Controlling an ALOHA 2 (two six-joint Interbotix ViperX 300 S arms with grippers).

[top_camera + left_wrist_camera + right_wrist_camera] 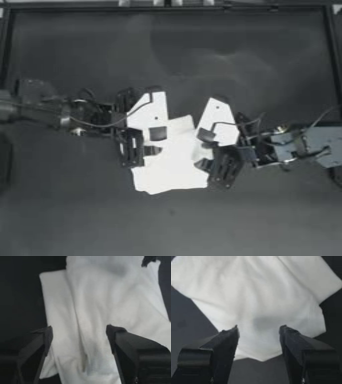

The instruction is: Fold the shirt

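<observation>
Shirt [172, 165] lies bunched at mid tabletop [174, 60]. Left gripper [155, 142] and right gripper [206, 150] hover over it, fingers apart, gripping nothing.

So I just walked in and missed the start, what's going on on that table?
Two robot arms are working on a white shirt that lies bunched in a compact, partly folded heap in the middle of the dark table. The left gripper is over the shirt's left side and the right gripper over its right side. Both wrist views show the jaws open with cloth lying between them, so neither has clamped the shirt. The fold does not look finished: the edges are still uneven and wrinkled.
</observation>
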